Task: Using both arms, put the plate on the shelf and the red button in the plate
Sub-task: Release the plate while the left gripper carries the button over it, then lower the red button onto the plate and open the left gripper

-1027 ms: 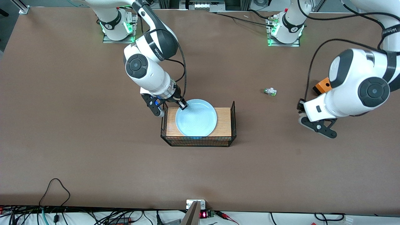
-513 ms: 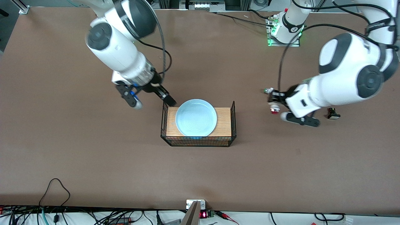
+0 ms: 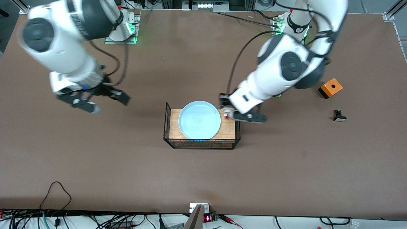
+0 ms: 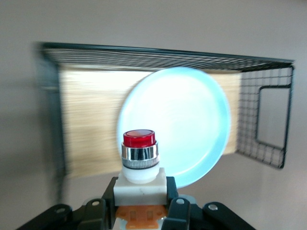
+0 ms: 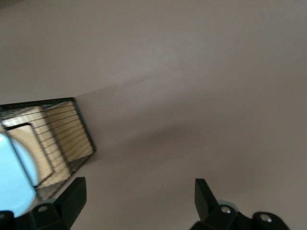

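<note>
The pale blue plate (image 3: pixel 199 120) lies flat on the wooden floor of a black wire basket (image 3: pixel 200 147). My left gripper (image 3: pixel 227 114) hangs over the basket's end toward the left arm's side, shut on the red button (image 3: pixel 226 115). In the left wrist view the red button (image 4: pixel 139 152) stands cap-up between the fingers, its white body clamped, with the plate (image 4: pixel 182 120) and the basket (image 4: pixel 268 124) ahead of it. My right gripper (image 3: pixel 107 103) is open and holds nothing, over bare table toward the right arm's end. In the right wrist view the right gripper (image 5: pixel 139 191) stands wide, beside the basket (image 5: pixel 72 129) and a sliver of plate (image 5: pixel 14 177).
An orange box with a black hole (image 3: pixel 330 88) and a small black-and-white switch (image 3: pixel 339 116) lie toward the left arm's end of the table. Cables run along the table edge nearest the front camera.
The right gripper has opened, left the plate in the basket and swung away toward its own end. The left arm has carried the red button from its end to the basket.
</note>
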{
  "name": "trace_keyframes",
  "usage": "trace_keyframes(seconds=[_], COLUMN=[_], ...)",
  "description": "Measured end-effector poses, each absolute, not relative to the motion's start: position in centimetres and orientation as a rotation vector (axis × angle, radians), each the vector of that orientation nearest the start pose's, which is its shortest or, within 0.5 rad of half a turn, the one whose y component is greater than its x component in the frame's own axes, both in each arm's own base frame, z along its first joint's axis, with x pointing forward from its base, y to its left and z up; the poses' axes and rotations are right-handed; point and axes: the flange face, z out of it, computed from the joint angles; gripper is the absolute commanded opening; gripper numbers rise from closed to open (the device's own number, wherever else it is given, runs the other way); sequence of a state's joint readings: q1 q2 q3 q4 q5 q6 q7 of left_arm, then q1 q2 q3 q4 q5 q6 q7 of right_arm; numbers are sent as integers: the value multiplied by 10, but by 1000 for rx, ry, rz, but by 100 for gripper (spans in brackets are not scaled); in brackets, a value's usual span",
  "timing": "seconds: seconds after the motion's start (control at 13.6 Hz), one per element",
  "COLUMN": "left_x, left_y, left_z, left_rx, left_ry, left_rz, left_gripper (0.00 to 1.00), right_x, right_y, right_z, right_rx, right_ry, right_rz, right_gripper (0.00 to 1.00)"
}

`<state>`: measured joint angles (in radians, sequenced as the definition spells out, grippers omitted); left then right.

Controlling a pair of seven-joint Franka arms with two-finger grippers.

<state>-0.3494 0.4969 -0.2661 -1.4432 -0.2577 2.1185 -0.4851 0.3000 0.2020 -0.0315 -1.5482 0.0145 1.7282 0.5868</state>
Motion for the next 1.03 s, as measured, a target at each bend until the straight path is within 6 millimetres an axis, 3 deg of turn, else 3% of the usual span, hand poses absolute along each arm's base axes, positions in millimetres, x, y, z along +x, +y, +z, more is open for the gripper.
trace_keyframes(seconds=[0.15, 0.29, 0.37, 0.44, 0.59, 0.81, 1.03], left_x=[593, 590, 592, 594, 599, 606, 604], left_y=[-428, -449, -454, -455, -452, -447, -427], left_z=[402, 368, 352, 340, 335, 350, 397], left_rx=[-3575, -3575, -3567, -3564, -3564, -3566, -3523], left_ry=[-78, -52, -37, -37, -51, -57, -32], left_rz=[-22, -95, -129, -150, -176, -201, -76], left_gripper=[19, 23, 52, 100, 100, 100, 100], right_x=[606, 609, 607, 604, 596, 581, 568], right_y=[105, 52, 32, 19, 1, -9, -11], right_z=[537, 541, 544, 546, 553, 560, 561], right_rx=[-3123, -3131, -3133, -3134, -3134, -3131, -3138], right_ry=[370, 246, 186, 137, 66, 60, -8], right_rz=[65, 84, 101, 119, 156, 152, 113], right_gripper=[100, 100, 100, 100, 100, 100, 100])
